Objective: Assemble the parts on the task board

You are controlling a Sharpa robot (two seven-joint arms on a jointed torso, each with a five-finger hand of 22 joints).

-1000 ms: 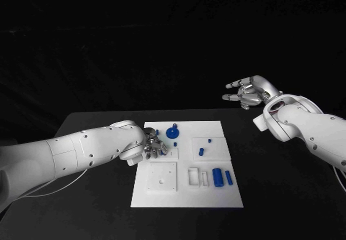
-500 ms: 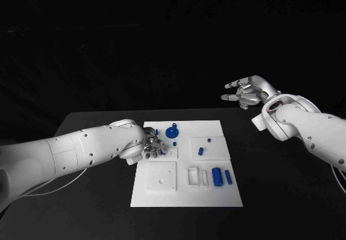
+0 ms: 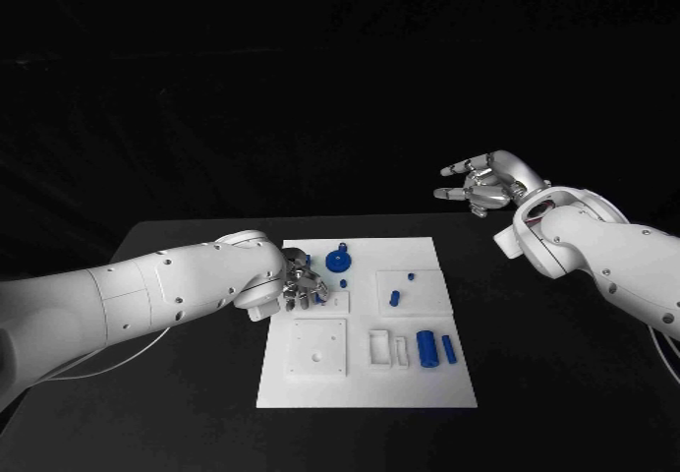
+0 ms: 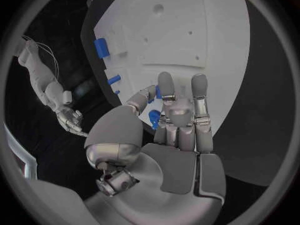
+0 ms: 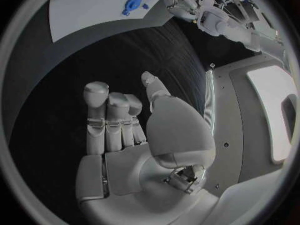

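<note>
Meanwhile, the left hand [image 3: 295, 283] is low over the far-left part of the task board [image 3: 368, 393], fingers curled around what looks like a small blue part [image 4: 154, 118]; whether it truly grips it cannot be told. Judging by this, a part is being picked or seated, calling for fine alignment. Other blue parts [image 3: 426, 349] lie rightward. The right hand [image 3: 481, 182] hovers raised, fingers apart, empty.
</note>
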